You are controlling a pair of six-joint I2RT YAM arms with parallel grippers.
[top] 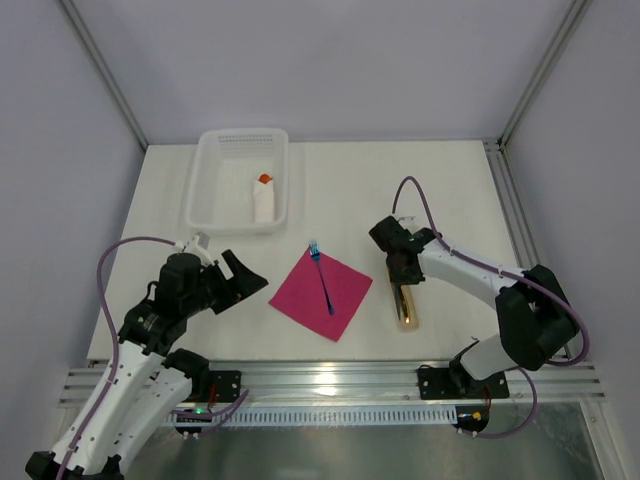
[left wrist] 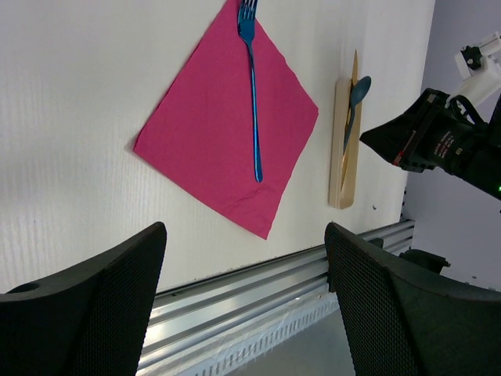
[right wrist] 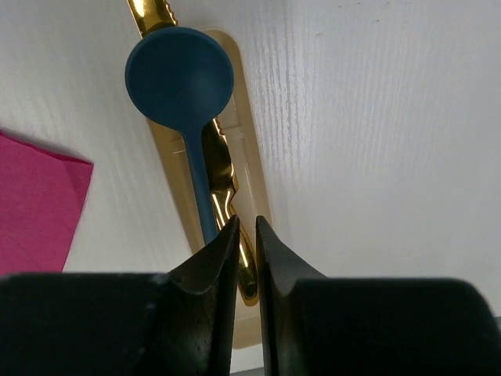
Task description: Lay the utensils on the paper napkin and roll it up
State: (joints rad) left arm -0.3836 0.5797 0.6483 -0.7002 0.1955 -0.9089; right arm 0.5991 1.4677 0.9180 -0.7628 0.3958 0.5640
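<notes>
Right end effector (right wrist: 246, 225) sits low over the beige strip (right wrist: 252, 168). Its tips are nearly together with a thin gap, right at the spoon (right wrist: 180, 74) handle and the knife (right wrist: 223, 164); can't tell if it grips either. Left end effector (left wrist: 244, 235) is wide open and holds nothing, near the napkin (left wrist: 211, 133) but apart from it. Fork (left wrist: 254, 102) lies across the napkin, tines at the far corner. Small red print (left wrist: 443, 143) on the right end effector's body is unreadable. Napkin is magenta, flat, set diamond-wise on the white table (top: 450, 180). Fork and spoon are blue and slim, spoon bowl round; knife is shiny yellow-gold.
</notes>
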